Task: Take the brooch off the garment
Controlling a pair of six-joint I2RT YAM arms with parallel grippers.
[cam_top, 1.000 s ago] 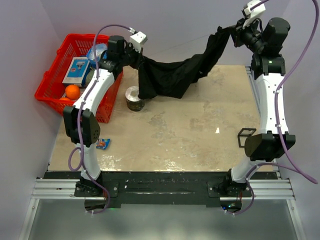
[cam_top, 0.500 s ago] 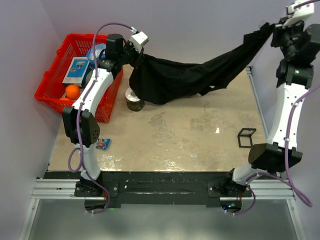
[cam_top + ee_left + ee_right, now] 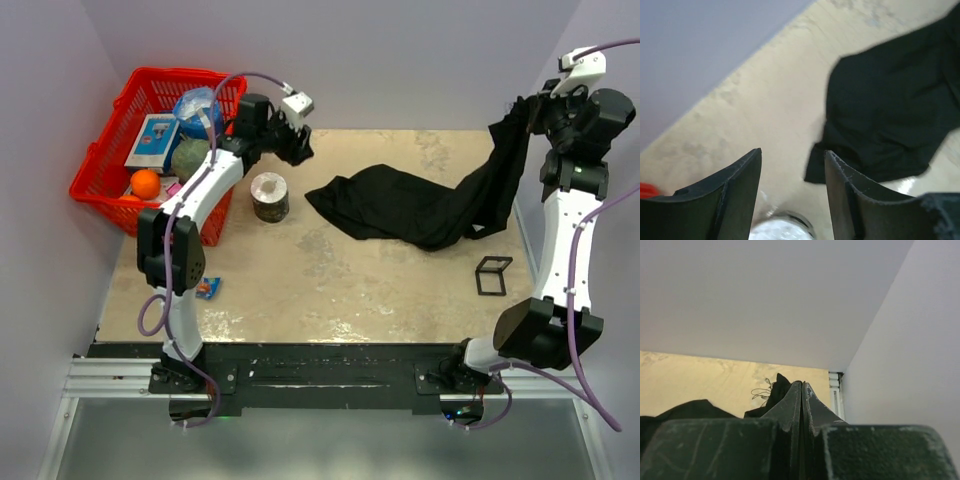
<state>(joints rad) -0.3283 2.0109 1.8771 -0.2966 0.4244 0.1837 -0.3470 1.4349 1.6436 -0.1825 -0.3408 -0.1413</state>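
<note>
Black fingers of the left gripper [image 3: 792, 156] stand well apart with nothing between them, hanging above the beige, mottled table [image 3: 330, 280], clear of the cloth. The right gripper [image 3: 801, 386] has its two fingers pressed together, pinching a fold of the garment [image 3: 400, 205] high at the far right; loose threads show at the tips.

Garment: one, black, soft, limp. One end hangs from the right jaws — the rest lies crumpled across the far middle of the table.

Near the left gripper:
- one short metallic cylinder [image 3: 269, 196]
- one red plastic lattice basket [image 3: 95, 165], holding one orange ball [image 3: 146, 183] among other items

One black wire frame [image 3: 492, 275] stands near right — one small blue packet [image 3: 206, 288] lies near left.
</note>
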